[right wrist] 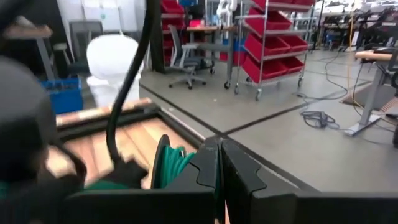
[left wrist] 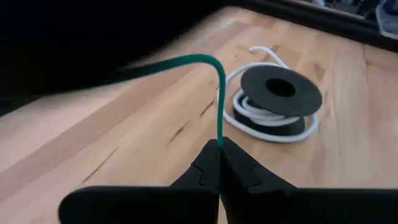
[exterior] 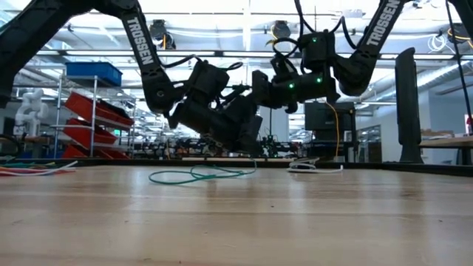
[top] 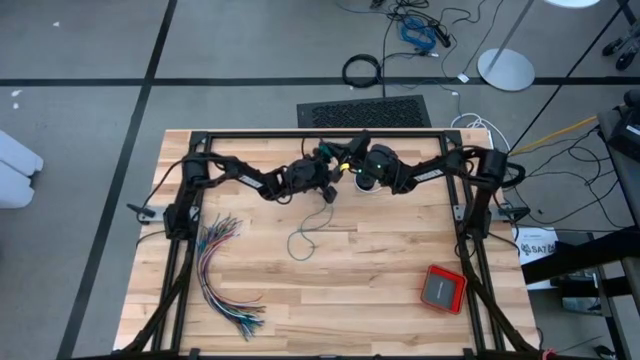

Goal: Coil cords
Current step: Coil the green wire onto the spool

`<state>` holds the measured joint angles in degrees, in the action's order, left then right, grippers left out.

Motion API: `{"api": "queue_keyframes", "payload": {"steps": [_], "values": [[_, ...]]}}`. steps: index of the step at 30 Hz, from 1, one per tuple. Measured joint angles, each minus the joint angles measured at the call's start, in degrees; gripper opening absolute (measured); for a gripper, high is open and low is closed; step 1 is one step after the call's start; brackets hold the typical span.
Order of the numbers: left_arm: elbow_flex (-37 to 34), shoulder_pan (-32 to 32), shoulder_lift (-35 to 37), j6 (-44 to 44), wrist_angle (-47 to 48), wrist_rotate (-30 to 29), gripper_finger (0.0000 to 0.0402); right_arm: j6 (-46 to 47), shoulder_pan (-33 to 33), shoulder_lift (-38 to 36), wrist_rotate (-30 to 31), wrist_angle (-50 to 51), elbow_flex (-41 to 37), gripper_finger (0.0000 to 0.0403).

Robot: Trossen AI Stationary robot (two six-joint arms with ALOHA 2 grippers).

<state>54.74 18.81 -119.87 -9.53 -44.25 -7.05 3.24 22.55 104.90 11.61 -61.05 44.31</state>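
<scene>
item: teal-green cord (top: 312, 232), thin and flexible. its loose part lies in open curves on the wooden table (top: 350, 290), near the middle and toward the far edge; in the low view it shows as flat loops (exterior: 196, 175) on the boards. one run rises off the table to the left gripper (left wrist: 220, 149), whose fingers (left wrist: 205, 168) are pressed together on the cord, pinching it. in the right wrist view, several green turns (right wrist: 171, 167) sit wound on a dark spool just beside the right gripper.

item: black spool (left wrist: 280, 99), flat on the table near the far edge, with a white cord (left wrist: 249, 109) wound around its core and looping out beside it; the low view shows a white strand (exterior: 314, 168) lying on the boards under the right arm.

item: left gripper (top: 328, 180), raised above the table's far middle, closed on the teal-green cord.

item: right gripper (right wrist: 219, 155), raised close to the left one (top: 350, 170), fingers shut tight against each other; whether they hold anything cannot be told.

item: bundle of many-coloured wires (top: 222, 270), fanned out on the table's left side, well apart from both grippers.

item: red-edged square box (top: 442, 289), on the table's near right part.

item: black cable ring (top: 362, 71), on the floor beyond the table.
</scene>
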Motion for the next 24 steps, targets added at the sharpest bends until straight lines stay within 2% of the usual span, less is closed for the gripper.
{"api": "queue_keyframes", "payload": {"steps": [9, 24], "values": [[-0.02, -0.24, 4.51, -0.36, 3.77, 2.98, 0.0000, -0.93, 0.00, 0.16, 0.29, 1.82, 0.00, 0.0000], [-0.04, -0.90, 13.95, 4.29, 21.03, 3.04, 0.0000, -2.07, 0.26, 0.05, -1.26, 5.62, -0.02, 0.0000]]}}
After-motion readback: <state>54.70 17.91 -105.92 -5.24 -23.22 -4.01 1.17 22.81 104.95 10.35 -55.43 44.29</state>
